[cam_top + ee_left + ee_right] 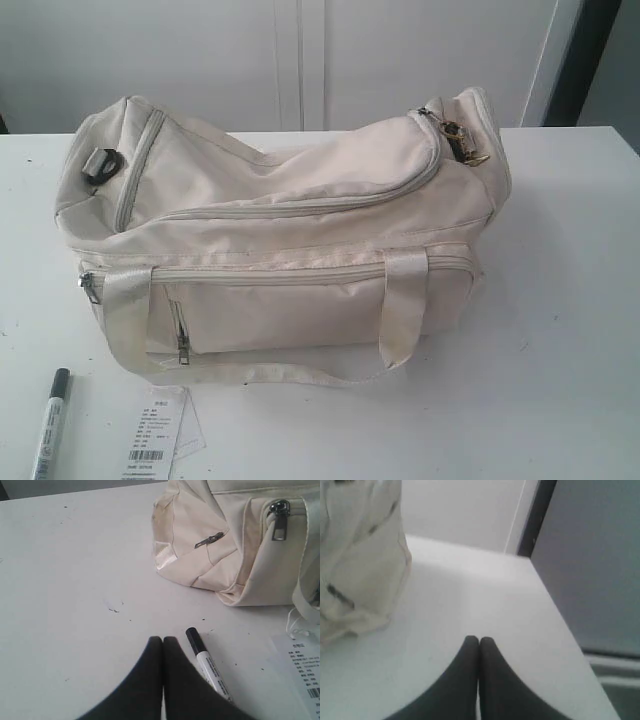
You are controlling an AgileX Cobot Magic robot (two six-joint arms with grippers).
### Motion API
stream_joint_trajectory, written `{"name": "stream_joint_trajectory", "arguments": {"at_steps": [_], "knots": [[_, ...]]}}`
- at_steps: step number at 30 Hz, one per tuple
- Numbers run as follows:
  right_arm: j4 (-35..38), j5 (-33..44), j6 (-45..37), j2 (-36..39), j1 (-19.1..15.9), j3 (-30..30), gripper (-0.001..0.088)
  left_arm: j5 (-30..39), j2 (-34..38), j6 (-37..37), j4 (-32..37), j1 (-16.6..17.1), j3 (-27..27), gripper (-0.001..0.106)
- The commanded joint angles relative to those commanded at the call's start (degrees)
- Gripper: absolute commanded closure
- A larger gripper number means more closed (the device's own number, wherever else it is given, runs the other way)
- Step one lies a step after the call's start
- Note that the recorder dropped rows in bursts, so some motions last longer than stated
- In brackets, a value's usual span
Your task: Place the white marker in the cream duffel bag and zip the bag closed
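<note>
The cream duffel bag [290, 235] lies across the middle of the white table, its top and front zippers drawn shut; one end of the cream duffel bag [235, 545] shows in the upper right of the left wrist view. The white marker [50, 425] with a black cap lies at the table's front left corner, beside the paper tag. In the left wrist view the white marker [207, 665] rests on the table just beside my left gripper [162, 641], which is shut and empty. My right gripper [479, 641] is shut and empty over bare table, off the bag's end [360, 555]. Neither gripper shows in the exterior view.
A white paper tag with a barcode [155, 432] lies by the bag's front strap, also the tag [305, 667] in the left wrist view. The table's right edge [565, 630] runs close to my right gripper, with a drop beyond.
</note>
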Motion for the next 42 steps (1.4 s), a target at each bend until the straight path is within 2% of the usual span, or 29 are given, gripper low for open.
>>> {"name": "stream_joint_trajectory", "arguments": {"at_steps": [4, 5, 8, 12, 15, 20, 23, 26, 32, 39, 42], "knots": [[0.0, -15.92, 0.66, 0.0, 0.0, 0.0, 0.0868, 0.0, 0.0, 0.0, 0.0, 0.0, 0.0, 0.105], [0.0, -18.93, 3.43, 0.0, 0.0, 0.0, 0.0868, 0.0, 0.0, 0.0, 0.0, 0.0, 0.0, 0.105], [0.11, -28.51, 25.63, 0.0, 0.0, 0.0, 0.0868, 0.0, 0.0, 0.0, 0.0, 0.0, 0.0, 0.105], [-0.1, -27.85, 27.33, 0.0, 0.0, -0.23, 0.0868, 0.0, 0.0, 0.0, 0.0, 0.0, 0.0, 0.105], [-0.1, -27.47, 27.11, 0.07, 0.0, -2.73, 0.0868, 0.0, 0.0, 0.0, 0.0, 0.0, 0.0, 0.105], [-0.1, -21.3, 26.6, 3.4, 0.0, -10.72, 0.0868, 0.0, 0.0, 0.0, 0.0, 0.0, 0.0, 0.105], [-0.6, -16.0, 26.34, 7.54, 0.0, -15.95, 0.0868, 0.0, 0.0, 0.0, 0.0, 0.0, 0.0, 0.105], [-0.58, -14.52, 23.66, 12.08, 0.0, -20.2, 0.0868, 0.0, 0.0, 0.0, 0.0, 0.0, 0.0, 0.105], [-1.84, -6.75, 21.72, 22.61, 0.0, -28.27, 0.0868, 0.0, 0.0, 0.0, 0.0, 0.0, 0.0, 0.105], [-8.29, 7.16, 21.58, 34.42, 0.0, -37.41, 0.0868, 0.0, 0.0, 0.0, 0.0, 0.0, 0.0, 0.105], [-8.28, 12.85, 17.6, 38.28, 0.21, -41.05, 0.0868, 0.0, 0.0, 0.0, 0.0, 0.0, 0.0, 0.105]]}}
